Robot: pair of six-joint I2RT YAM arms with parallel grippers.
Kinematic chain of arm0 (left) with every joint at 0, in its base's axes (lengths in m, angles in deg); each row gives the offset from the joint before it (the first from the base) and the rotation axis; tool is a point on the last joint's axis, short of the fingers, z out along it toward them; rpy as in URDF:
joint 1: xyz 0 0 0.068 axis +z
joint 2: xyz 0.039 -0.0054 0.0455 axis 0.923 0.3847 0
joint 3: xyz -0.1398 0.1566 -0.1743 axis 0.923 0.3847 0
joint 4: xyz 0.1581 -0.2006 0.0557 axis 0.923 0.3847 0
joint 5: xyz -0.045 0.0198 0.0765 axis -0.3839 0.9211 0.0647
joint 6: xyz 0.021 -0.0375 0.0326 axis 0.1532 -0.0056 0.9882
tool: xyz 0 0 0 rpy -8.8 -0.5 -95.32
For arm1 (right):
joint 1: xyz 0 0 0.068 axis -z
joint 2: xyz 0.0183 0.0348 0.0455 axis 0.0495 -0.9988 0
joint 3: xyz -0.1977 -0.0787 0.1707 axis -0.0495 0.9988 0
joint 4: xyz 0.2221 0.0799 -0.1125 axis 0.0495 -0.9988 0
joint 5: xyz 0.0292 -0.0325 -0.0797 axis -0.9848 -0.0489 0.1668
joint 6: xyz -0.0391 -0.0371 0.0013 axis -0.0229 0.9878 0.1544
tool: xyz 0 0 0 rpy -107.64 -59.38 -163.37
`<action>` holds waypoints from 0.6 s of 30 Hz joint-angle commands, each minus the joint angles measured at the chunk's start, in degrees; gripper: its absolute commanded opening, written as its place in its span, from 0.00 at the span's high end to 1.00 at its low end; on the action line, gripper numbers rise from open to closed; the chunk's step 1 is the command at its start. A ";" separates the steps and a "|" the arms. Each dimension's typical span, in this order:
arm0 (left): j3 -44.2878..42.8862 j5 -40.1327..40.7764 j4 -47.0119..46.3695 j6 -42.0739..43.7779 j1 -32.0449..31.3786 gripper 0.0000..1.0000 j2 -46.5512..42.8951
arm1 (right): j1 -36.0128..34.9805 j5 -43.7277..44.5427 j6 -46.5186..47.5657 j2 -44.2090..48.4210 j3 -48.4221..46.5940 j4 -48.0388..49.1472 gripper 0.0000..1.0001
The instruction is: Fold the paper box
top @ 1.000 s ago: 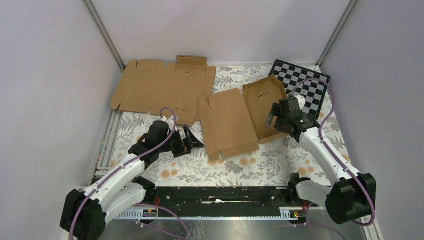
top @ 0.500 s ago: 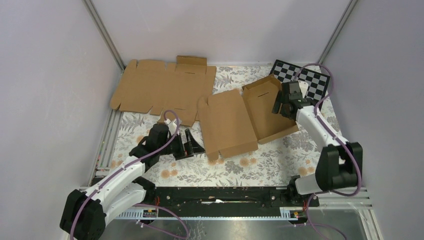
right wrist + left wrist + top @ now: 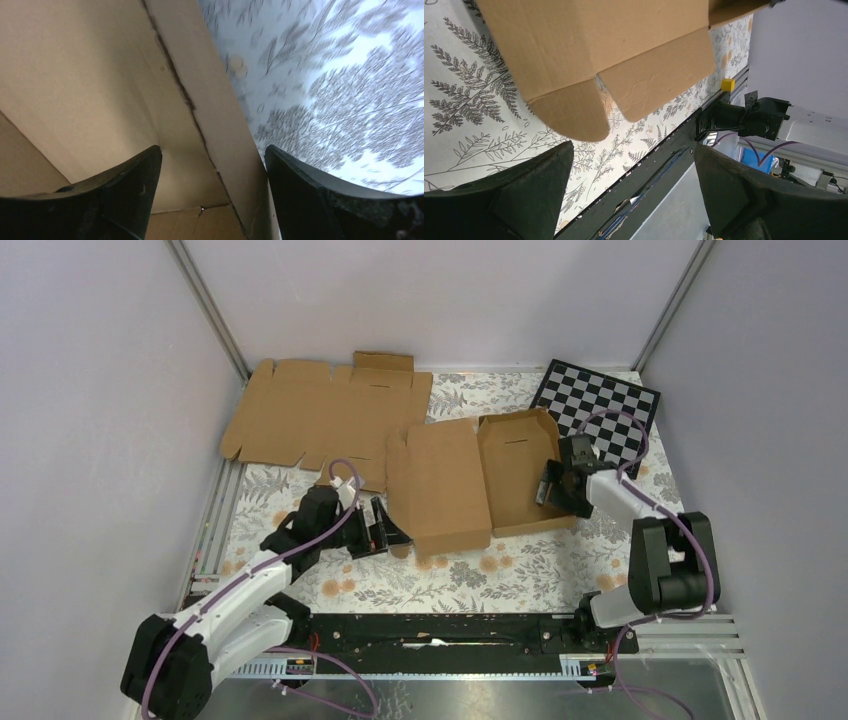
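The paper box (image 3: 440,485) lies in the middle of the table, its lid panel spread flat to the left and its shallow tray (image 3: 515,480) with raised walls to the right. My right gripper (image 3: 551,485) is at the tray's right wall. In the right wrist view the gripper (image 3: 212,155) is open and straddles that wall (image 3: 225,125), one finger inside the tray and one outside. My left gripper (image 3: 388,527) hovers open by the lid's near left corner. In the left wrist view the lid's flaps (image 3: 654,85) lie beyond its tips, and nothing is between the fingers (image 3: 509,200).
A second flat brown cardboard sheet (image 3: 325,410) lies at the back left. A black-and-white checkerboard (image 3: 600,405) sits at the back right corner. The floral cloth (image 3: 540,560) covers the table, and a black rail (image 3: 440,630) runs along the near edge.
The right gripper went to the tray's far right corner, then came back down along the wall. The box slid left and turned squarer to the table. The left arm barely moved.
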 commanded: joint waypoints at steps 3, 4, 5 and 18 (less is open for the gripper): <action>-0.24 3.40 1.24 -0.97 0.09 0.01 -6.13 | -0.19 -13.10 -5.20 11.24 12.03 4.36 0.25; -0.35 3.73 1.64 -1.29 0.13 0.01 -6.71 | -0.18 -14.41 -6.25 12.60 13.67 5.18 0.28; -0.48 4.31 2.08 -1.59 0.11 0.02 -7.25 | -0.25 -15.92 -6.89 14.15 15.08 6.03 0.32; -5.12 19.54 3.32 -12.79 -12.89 0.14 -12.14 | -9.27 -11.79 -21.11 19.91 21.33 7.65 0.35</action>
